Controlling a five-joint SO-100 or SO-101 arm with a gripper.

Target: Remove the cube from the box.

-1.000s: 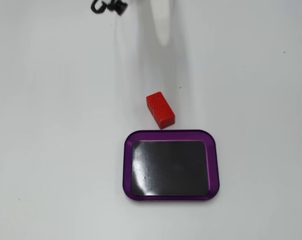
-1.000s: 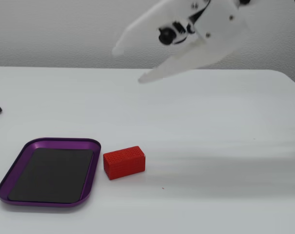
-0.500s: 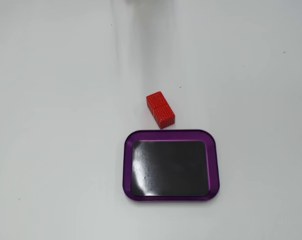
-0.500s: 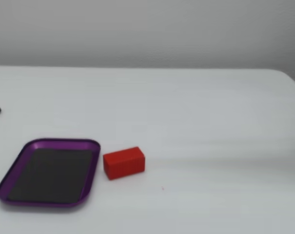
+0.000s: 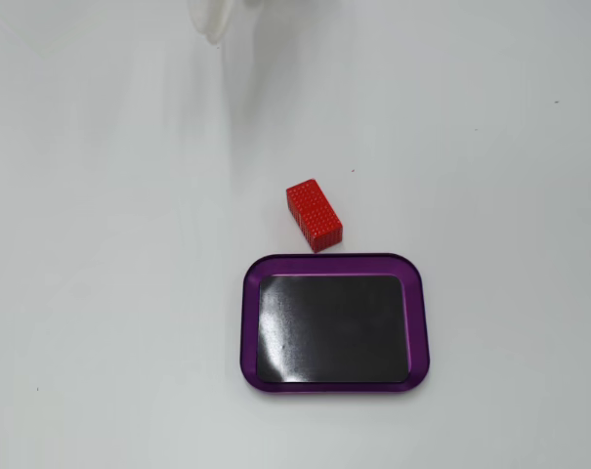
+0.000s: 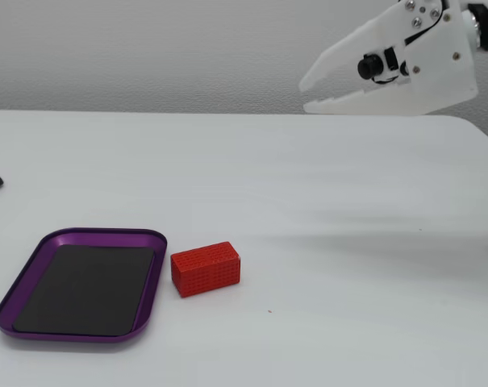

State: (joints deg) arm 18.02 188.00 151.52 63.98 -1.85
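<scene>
The cube (image 5: pixel 314 215) lies on the bare table (image 5: pixel 100 293), outside the box (image 5: pixel 248 313), just beside its purple rim: in a fixed view from above it sits a little above the upper edge of the box near the centre of the frame, and in the side fixed view the cube (image 6: pixel 206 268) rests just to the right of the box (image 6: pixel 34 260) at lower left. Whether the block touches the rim is hard to say; a thin gap seems to show in both fixed views. The black bottom of the box holds nothing. The pincer (image 6: pixel 306 95) hangs high at the upper right of the side view, well apart from both things, with its jaws nearly together, only a narrow slit between the tips, and nothing held; in the view from above only a white blurred part of the arm shows at the top edge. Judging by how things lie, the removal looks done, and the step in hand would be to clear the arm away. To do that well, the arm should travel high and to the right, away from the cube, so that nothing nudges the block back against the rim.
</scene>
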